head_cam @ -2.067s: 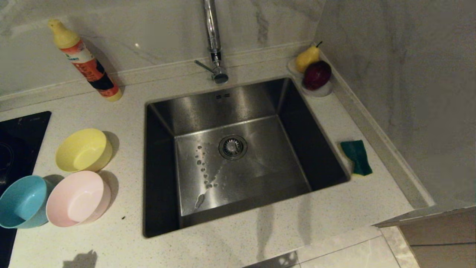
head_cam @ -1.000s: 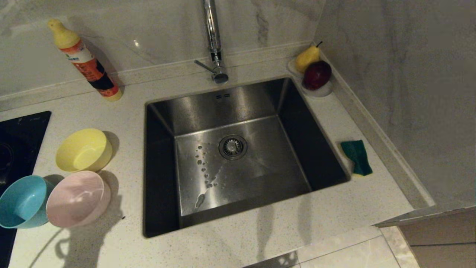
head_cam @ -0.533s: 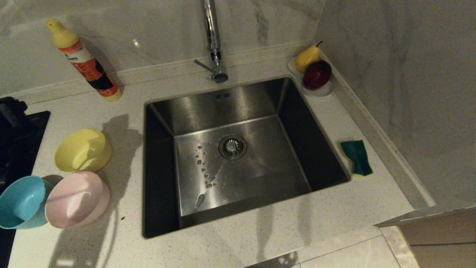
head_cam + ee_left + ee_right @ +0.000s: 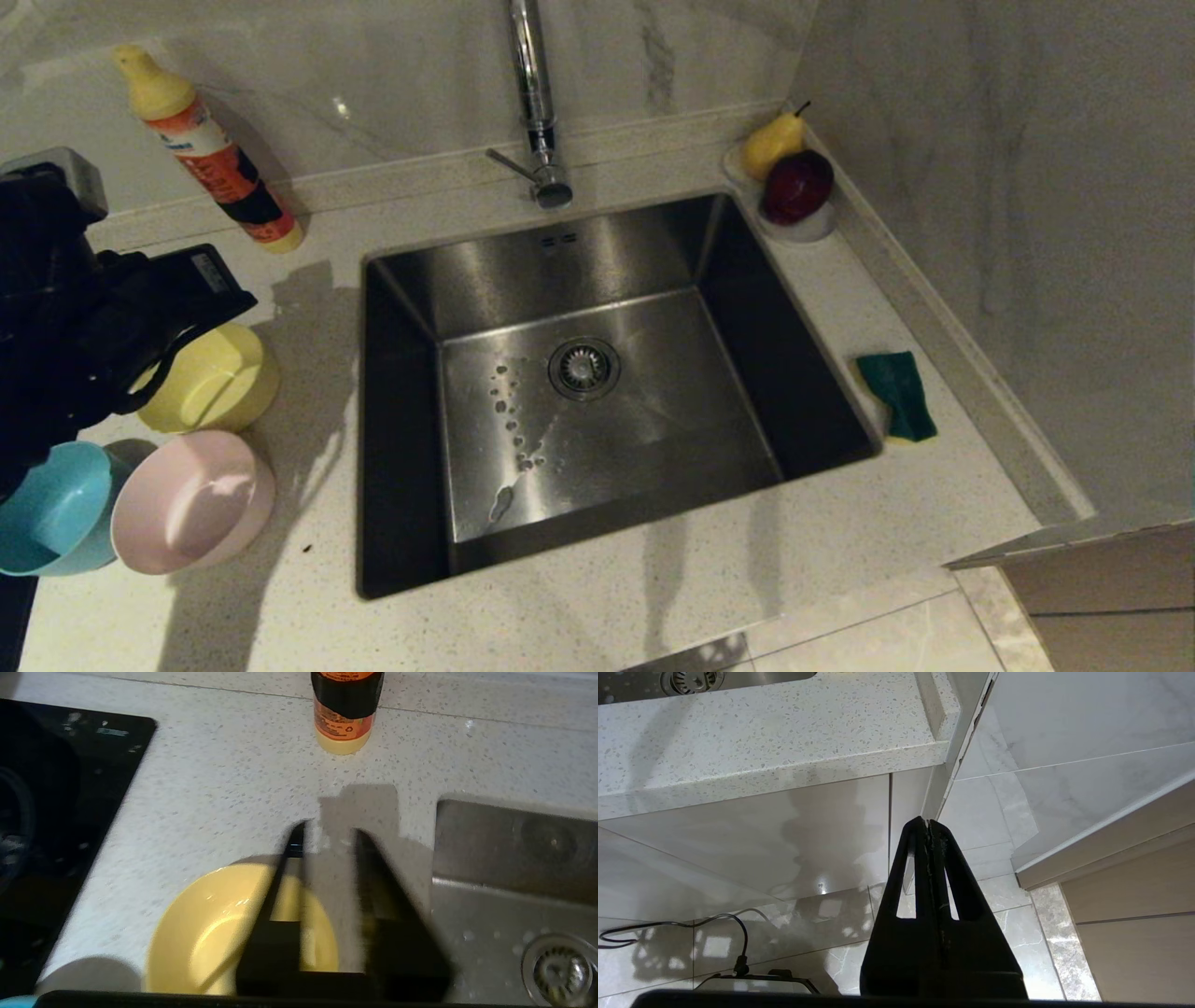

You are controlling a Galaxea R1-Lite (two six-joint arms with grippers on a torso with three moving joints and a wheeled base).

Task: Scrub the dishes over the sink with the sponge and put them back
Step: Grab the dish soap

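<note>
Nothing looks scrubbed yet: the yellow bowl (image 4: 224,933), pink bowl (image 4: 191,501) and blue bowl (image 4: 47,509) all sit on the tabletop (image 4: 597,607), mouths up. The left pincer (image 4: 327,833), narrowly parted and empty, hovers over the yellow bowl's far rim. The sponge (image 4: 898,394) lies well apart, across the sink (image 4: 579,373), long axis running toward the wall. The right pincer (image 4: 929,826) hangs closed below the tabletop edge.

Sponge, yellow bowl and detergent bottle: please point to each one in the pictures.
Sponge (image 4: 897,393), head view, on its dark green face.
Yellow bowl (image 4: 212,933), left wrist view, on its inner wall.
Detergent bottle (image 4: 220,165), head view, on the orange label.
</note>
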